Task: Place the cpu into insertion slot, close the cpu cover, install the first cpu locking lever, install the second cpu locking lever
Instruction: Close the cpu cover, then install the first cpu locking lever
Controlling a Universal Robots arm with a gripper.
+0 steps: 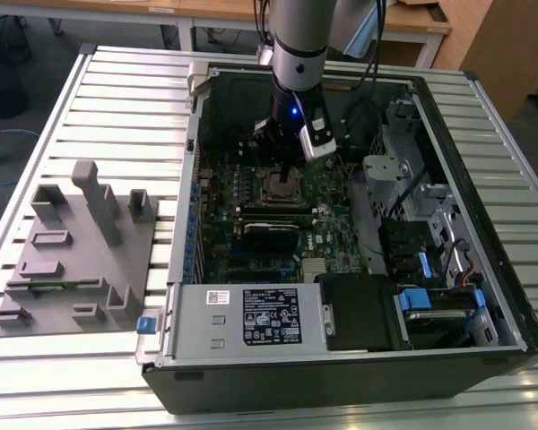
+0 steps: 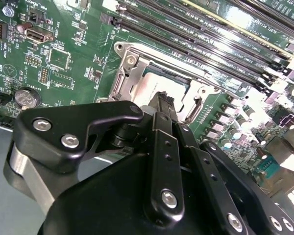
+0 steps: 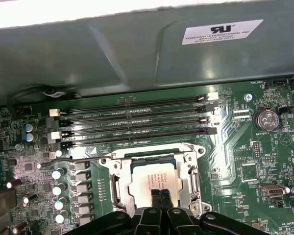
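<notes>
**Pincer tips pressed together on the seated chip**

In the exterior view, the arm reaches down into an open black steel computer case (image 1: 359,372) that lies on a ribbed, silver metal worktop (image 1: 117,98). A matte grey moulded fixture block (image 1: 81,251) sits on the exterior view's left, well apart from the case.

The black, jointed pincer (image 3: 160,195) has its two narrow fingertips squeezed side by side with nothing between them. In both wrist views, the tips meet the near edge of the small flat square cpu (image 3: 149,178) with its dull silver-bronze top. The chip lies flat in the square black insertion slot (image 3: 152,162), whose dark edge shows as a thin band around it.

The cpu cover (image 3: 118,188), a thin stamped silver frame with a large square window, lies down around the chip. A slim bright wire lever (image 3: 73,158) runs out sideways from the frame's corner over the glossy green circuit board (image 3: 245,147). Four long narrow black memory slots (image 3: 137,122) lie parallel just beyond the frame, and a round silver coin cell (image 3: 265,119) sits off to one side.
</notes>
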